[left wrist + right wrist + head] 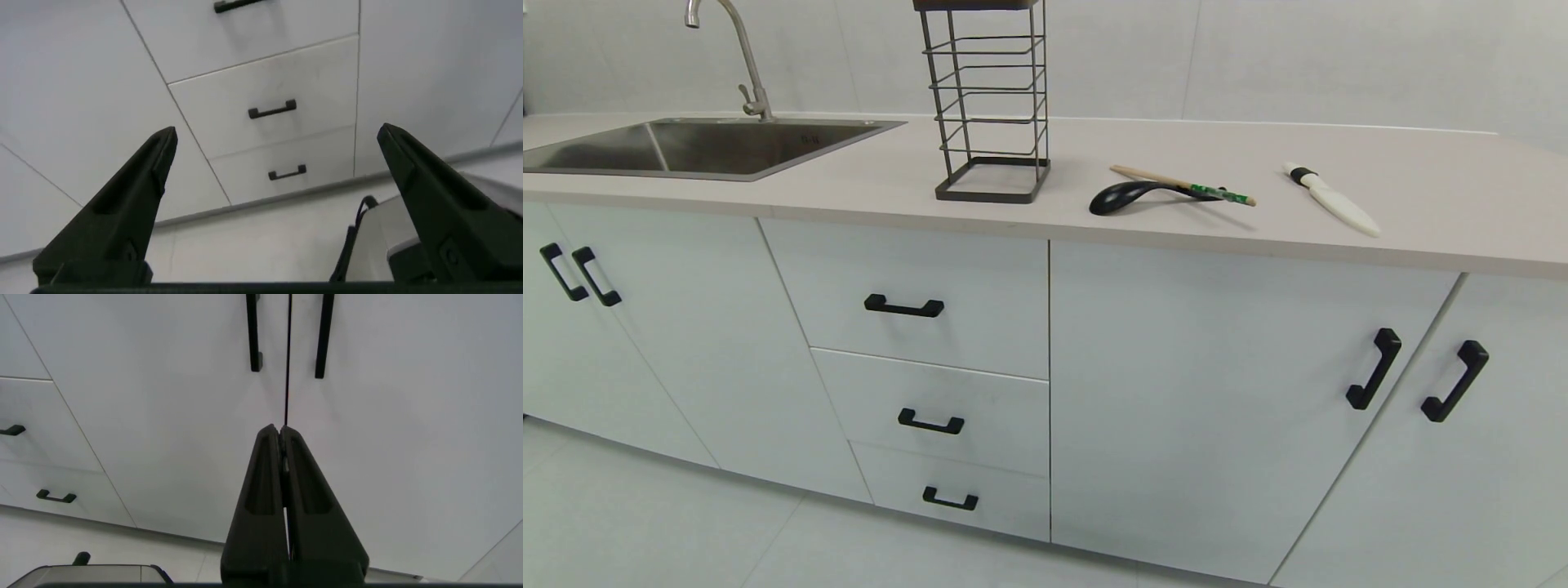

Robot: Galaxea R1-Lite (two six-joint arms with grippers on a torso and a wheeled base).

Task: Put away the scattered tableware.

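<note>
On the countertop (1339, 139) lie a black spoon (1131, 196), a pair of wooden chopsticks (1183, 185) resting across its handle, and a white knife with a black band (1331, 198) farther right. A tall black wire rack (990, 102) stands left of them. My left gripper (276, 140) is open, held low and facing the lower drawers (270, 110). My right gripper (283, 433) is shut with nothing in it, facing the right-hand cabinet doors (286, 384).
A steel sink (703, 145) with a curved faucet (737, 57) takes the counter's left end. Below are white cabinets: three stacked drawers with black handles (904, 307) in the middle, double doors (1417, 376) at right and another pair (580, 273) at left.
</note>
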